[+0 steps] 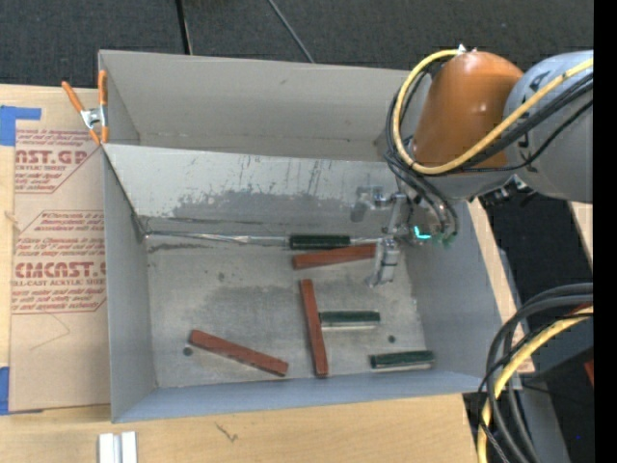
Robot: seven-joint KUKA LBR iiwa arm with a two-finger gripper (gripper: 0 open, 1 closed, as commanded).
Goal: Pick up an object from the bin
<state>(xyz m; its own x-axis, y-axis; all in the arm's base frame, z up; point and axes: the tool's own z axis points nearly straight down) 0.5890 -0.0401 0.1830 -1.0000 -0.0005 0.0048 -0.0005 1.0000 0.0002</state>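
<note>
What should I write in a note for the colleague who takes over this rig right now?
Gripper: low in the bin, at the right end of a red-brown bar near the back wall. A dark green bar lies just behind that bar. Whether the gripper grips anything I cannot tell.
Other things: a long red-brown bar in the middle, a slanted red-brown bar front left, a second green bar and a third green bar front right.
Done: nothing is lifted; all bars lie on the floor.
Left: grasp one bar and lift it out.
</note>
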